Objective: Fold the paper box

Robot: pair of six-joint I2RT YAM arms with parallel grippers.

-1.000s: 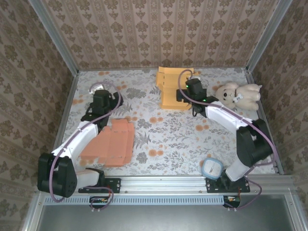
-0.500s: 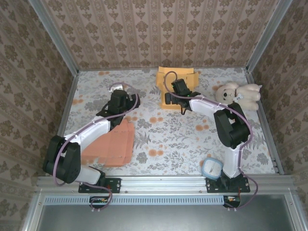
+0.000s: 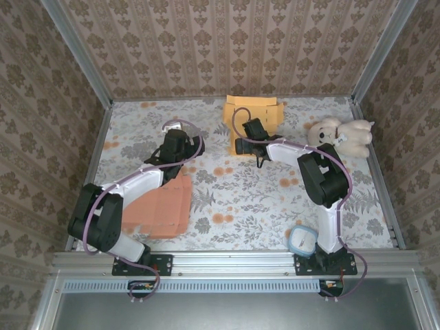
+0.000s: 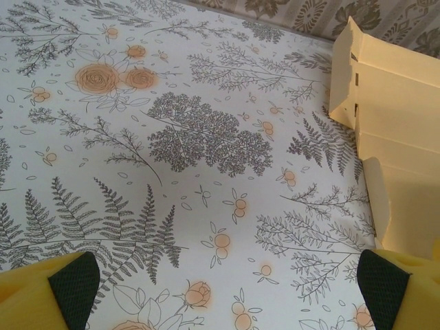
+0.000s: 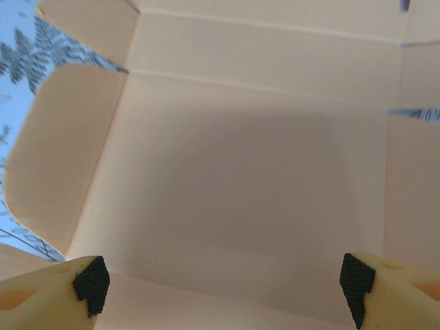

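A yellow paper box [image 3: 256,113] lies part-folded at the far middle of the table, its back flaps raised. My right gripper [image 3: 245,140] hovers over its near part. In the right wrist view the box's pale inner panel [image 5: 240,172] lies below, and the right gripper [image 5: 223,285] stands open, its black pads [image 5: 91,280] wide apart with a side flap [image 5: 62,151] to the left. My left gripper [image 3: 184,143] is left of the box, well above the floral cloth. In the left wrist view it [image 4: 225,289] is open and empty, with the box [image 4: 395,137] at the right.
A flat orange cardboard blank [image 3: 159,206] lies under the left arm at the near left. A cream teddy bear [image 3: 342,135] sits at the far right. A blue-rimmed square container [image 3: 303,240] stands by the right arm's base. Metal frame rails edge the table.
Both arms have swung in toward the yellow box: the left gripper moved right across the cloth, and the right gripper moved left and down over the box's panel.
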